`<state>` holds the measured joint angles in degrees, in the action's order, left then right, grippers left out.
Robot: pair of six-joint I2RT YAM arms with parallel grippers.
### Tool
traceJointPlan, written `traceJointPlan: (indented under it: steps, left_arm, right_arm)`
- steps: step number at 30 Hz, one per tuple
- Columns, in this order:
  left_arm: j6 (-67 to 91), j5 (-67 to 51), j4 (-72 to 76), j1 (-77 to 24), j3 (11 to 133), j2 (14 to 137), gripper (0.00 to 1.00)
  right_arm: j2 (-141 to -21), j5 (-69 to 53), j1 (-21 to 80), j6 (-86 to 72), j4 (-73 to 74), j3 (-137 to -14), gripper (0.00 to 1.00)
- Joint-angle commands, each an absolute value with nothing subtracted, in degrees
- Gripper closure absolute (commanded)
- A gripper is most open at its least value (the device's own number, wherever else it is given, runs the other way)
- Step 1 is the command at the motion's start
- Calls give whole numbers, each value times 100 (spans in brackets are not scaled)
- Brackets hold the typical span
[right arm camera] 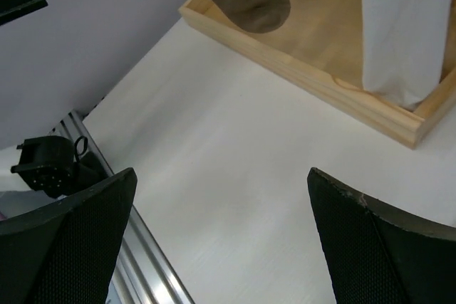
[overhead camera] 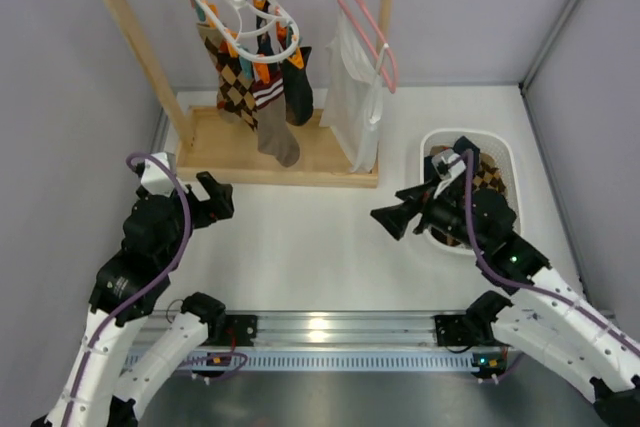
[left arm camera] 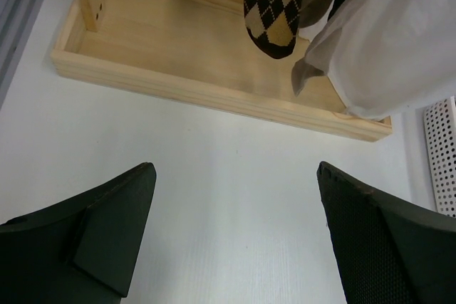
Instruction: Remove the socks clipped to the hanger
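The left pincer [overhead camera: 215, 197] gapes open, the right pincer [overhead camera: 393, 219] too, over the white surface [overhead camera: 320, 247]; brown argyle and dark fabric socks [overhead camera: 236, 82] hang clipped to the white plastic ring hanger [overhead camera: 293, 29].

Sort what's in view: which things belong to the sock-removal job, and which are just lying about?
Job: socks; clip hanger; basket, the likely drop-off, with argyle fabric already inside.
Lying about: pink hanger; white garment; wooden rack.
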<state>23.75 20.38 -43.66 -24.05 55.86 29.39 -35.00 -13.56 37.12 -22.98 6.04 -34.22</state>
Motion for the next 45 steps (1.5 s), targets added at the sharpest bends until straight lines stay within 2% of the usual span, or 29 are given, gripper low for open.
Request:
traceJointPlan:
  steps: [1,5,8,11,17,20,28,32,36,39,40,42,43,45]
  left_arm:
    - [2329,1924,-4210,-2408,6081,3173,1]
    - [2067,2135,-4140,-2408,6135,3173,2]
    - [1916,2705,-4131,-2399,5864,3234,2]
    - [2021,2944,-4070,-2400,5626,3182,2]
    - [1969,2356,-3718,-2399,5124,2935,1]
    - [1978,2259,-3709,-2399,5080,2944,2]
    - [1942,2039,-3674,-2399,5045,2962,1]
    - [1942,2013,-3683,-2399,5045,2927,1]
    - [1925,1986,-3656,-2399,5045,2927,1]
    - [1925,1978,-3648,-2399,5036,2909,1]
    - [1925,1986,-3656,-2408,5036,2909,1]
    - [1942,2030,-3656,-2399,5045,2927,1]
    - [1942,2039,-3656,-2399,5045,2935,2]
    - [1960,2074,-3656,-2399,5089,2944,1]
  right_arm:
    - [-4532,-1403,4077,-2524,-1046,-3822,0]
    - [-5972,321,5278,-2022,-1422,-4734,0]
    - [-7166,1096,5799,-1400,-1460,-5707,1]
    - [-8362,1457,5924,-1266,-1196,-6868,1]
    - [-10077,2670,5941,-1090,-1240,-8390,0]
    - [-10711,3164,6073,-968,-950,-9130,0]
    - [-11591,3620,6170,-950,-914,-9922,1]
    - [-11812,3726,6161,-669,-1072,-9975,1]
    - [-12006,4383,6117,-440,-1309,-10047,1]
    - [-11918,4422,6038,-352,-1704,-9853,14]
    - [-11874,4386,5995,-343,-1792,-9713,29]
    - [-11734,4203,5985,-212,-2133,-9528,44]
    - [-11638,4132,5994,-115,-2188,-9388,67]
    - [-11549,3991,5994,-53,-2276,-9273,83]
